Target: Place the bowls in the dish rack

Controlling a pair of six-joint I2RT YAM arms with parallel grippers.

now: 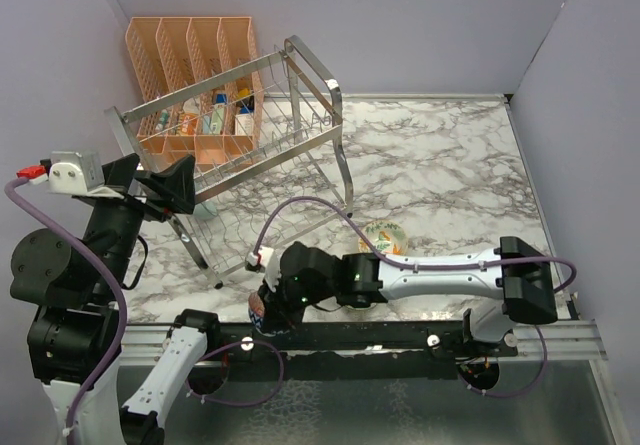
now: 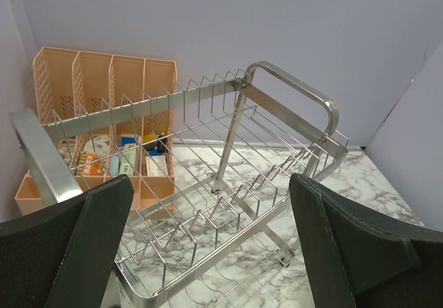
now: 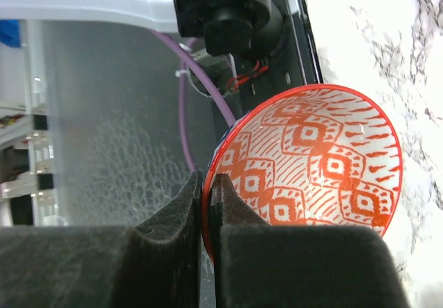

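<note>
My right gripper (image 3: pixel 206 180) is shut on the rim of a bowl (image 3: pixel 318 156), white inside with a red-orange diamond pattern and a red rim. The bowl is tipped on edge. The top view shows this gripper (image 1: pixel 266 308) and the bowl (image 1: pixel 257 312) at the table's near edge, over the arm rail. A second bowl (image 1: pixel 385 235), with a floral pattern, sits on the marble right of the dish rack (image 1: pixel 250 135). My left gripper (image 2: pixel 210 183) is open and empty, hovering over the rack's (image 2: pixel 208 204) near left end (image 1: pixel 165 187).
A peach-orange mesh organiser (image 1: pixel 195 75) with small items stands behind the rack against the back wall, also in the left wrist view (image 2: pixel 104 86). Walls close in at the left, back and right. A purple cable (image 1: pixel 320 205) arcs over the table by the rack's legs.
</note>
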